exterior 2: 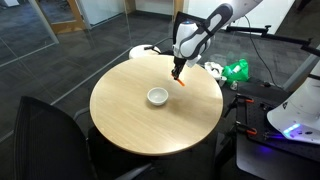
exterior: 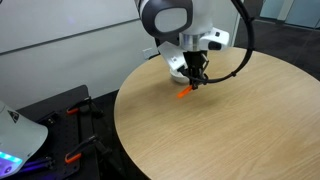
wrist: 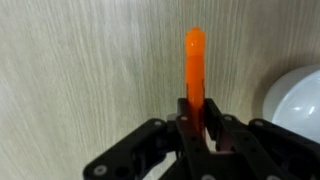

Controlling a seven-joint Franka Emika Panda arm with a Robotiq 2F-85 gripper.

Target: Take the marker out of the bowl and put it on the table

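Close up from the wrist, the hand comes in from the bottom edge. Its two dark fingers are closed narrow on the lower end of the orange marker. The marker's long axis runs straight ahead of the hand — out from between the fingers, away from the wrist — and its rounded free tip points forward over bare wood grain. Just to one side, at the edge of this view, is the curved rim of the white bowl; the marker is beside it, not over it. Farther back, in an exterior view, the bowl stands near the middle of the round worktop. The hand hangs beyond the bowl, toward the worktop's edge, with the marker slanting down beneath it. Whether the tip touches the wood cannot be told. In my judgement the marker is already out of the bowl and only needs lowering flat and releasing — bare wood lies directly ahead along its length.
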